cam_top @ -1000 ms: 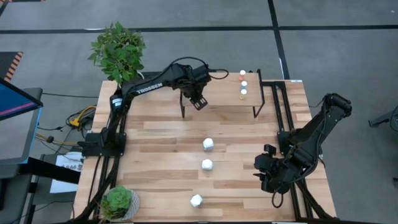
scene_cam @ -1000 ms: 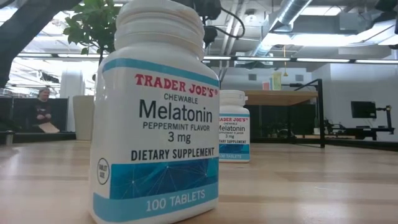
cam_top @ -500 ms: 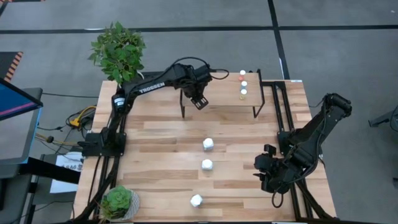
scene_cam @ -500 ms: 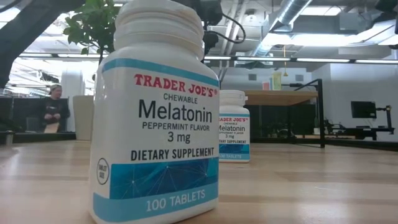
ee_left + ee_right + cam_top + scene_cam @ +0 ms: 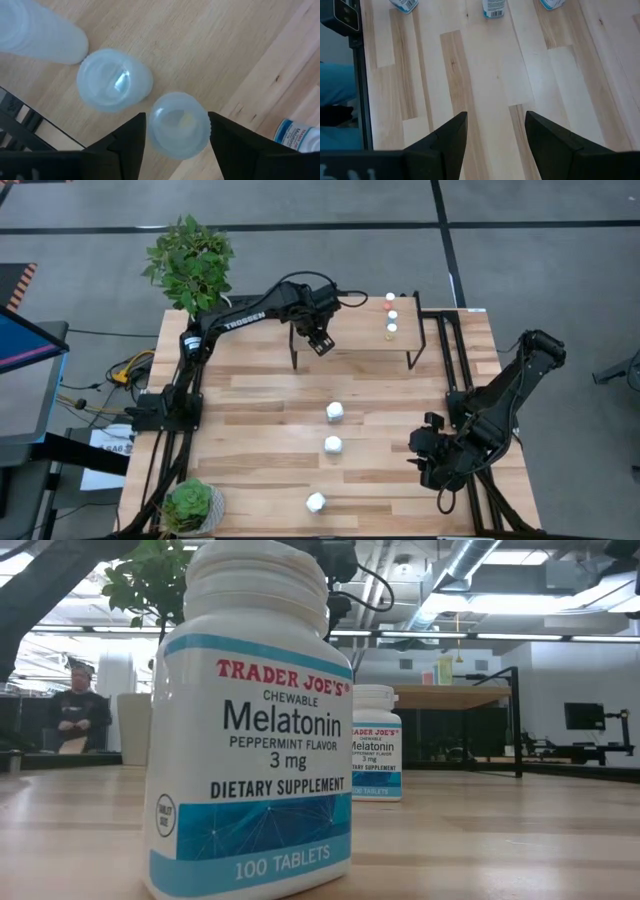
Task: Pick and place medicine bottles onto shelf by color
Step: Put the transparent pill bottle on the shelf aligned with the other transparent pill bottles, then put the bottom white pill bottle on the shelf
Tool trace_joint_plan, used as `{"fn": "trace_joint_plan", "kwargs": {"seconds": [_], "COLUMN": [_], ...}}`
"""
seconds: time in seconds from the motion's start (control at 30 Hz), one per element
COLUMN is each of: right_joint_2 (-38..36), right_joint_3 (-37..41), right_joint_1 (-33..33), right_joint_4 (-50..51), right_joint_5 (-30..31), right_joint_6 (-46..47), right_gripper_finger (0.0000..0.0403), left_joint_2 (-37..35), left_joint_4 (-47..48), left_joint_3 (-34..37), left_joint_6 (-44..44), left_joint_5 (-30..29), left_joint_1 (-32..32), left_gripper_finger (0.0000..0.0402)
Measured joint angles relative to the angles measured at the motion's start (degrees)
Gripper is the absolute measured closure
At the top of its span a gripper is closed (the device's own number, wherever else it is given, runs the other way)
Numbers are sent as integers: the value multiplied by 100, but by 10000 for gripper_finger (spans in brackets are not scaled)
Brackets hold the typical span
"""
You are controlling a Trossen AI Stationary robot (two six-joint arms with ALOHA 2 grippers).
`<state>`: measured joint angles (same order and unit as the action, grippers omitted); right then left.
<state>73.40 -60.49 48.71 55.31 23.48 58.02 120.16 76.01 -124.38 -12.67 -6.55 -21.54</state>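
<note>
My left gripper [image 5: 177,122] is over the left part of the shelf [image 5: 360,338], open around a small pale bluish bottle [image 5: 179,125] that stands on the board. Two more pale bluish bottles [image 5: 114,86] [image 5: 40,30] stand beside it. Three small bottles with coloured bodies [image 5: 391,314] stand in a row on the shelf's right end. Three chunkier white bottles [image 5: 335,412] [image 5: 332,445] [image 5: 316,502] stand on the table; the nearest fills the low view [image 5: 250,720]. My right gripper [image 5: 495,125] is open and empty above the table's right side [image 5: 440,460]. My left gripper has the small pale bluish bottle between its two fingers, one on each side of its body just below the cap [image 5: 205,125]. The fingers come from above, pointing down. The bottle stands upright with its base on the shelf board.
The shelf's black legs [image 5: 410,350] stand on the table's far half. Potted plants stand at the far left [image 5: 190,260] and near left corner [image 5: 190,505]. A person [image 5: 75,710] is in the room behind the table.
</note>
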Motion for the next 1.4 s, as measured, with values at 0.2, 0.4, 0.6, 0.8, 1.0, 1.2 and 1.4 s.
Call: {"fn": "trace_joint_plan", "kwargs": {"seconds": [0.2, 0.4, 0.6, 0.8, 1.0, 1.2, 1.4], "right_joint_2": [0, -2, -2, -2, -1, -2, -2], "right_joint_3": [0, 0, 0, 0, 0, 0, 0], "right_joint_1": [0, 0, 0, 0, 0, 0, 0], "right_joint_4": [-3, -4, -11, -72, -229, -338, -669], "right_joint_5": [-111, -111, -111, -111, -113, -113, -107], "right_joint_6": [0, 0, 2, 2, 57, 381, 390], "right_gripper_finger": [182, 182, 182, 182, 182, 182, 182], "left_joint_2": [-42, -48, -324, -572, -629, -638, -645], "left_joint_4": [48, 414, 446, 621, 712, 801, 1164], "left_joint_3": [-55, -733, -956, -1008, -1008, -1008, -948], "left_joint_6": [-4, -58, -111, -356, -191, -46, 83], "left_joint_5": [-82, -216, -168, -189, -158, -160, -170], "left_joint_1": [-11, -1, 147, 339, 844, 1507, 2285], "left_gripper_finger": [203, 203, 203, 203, 203, 203, 203]}}
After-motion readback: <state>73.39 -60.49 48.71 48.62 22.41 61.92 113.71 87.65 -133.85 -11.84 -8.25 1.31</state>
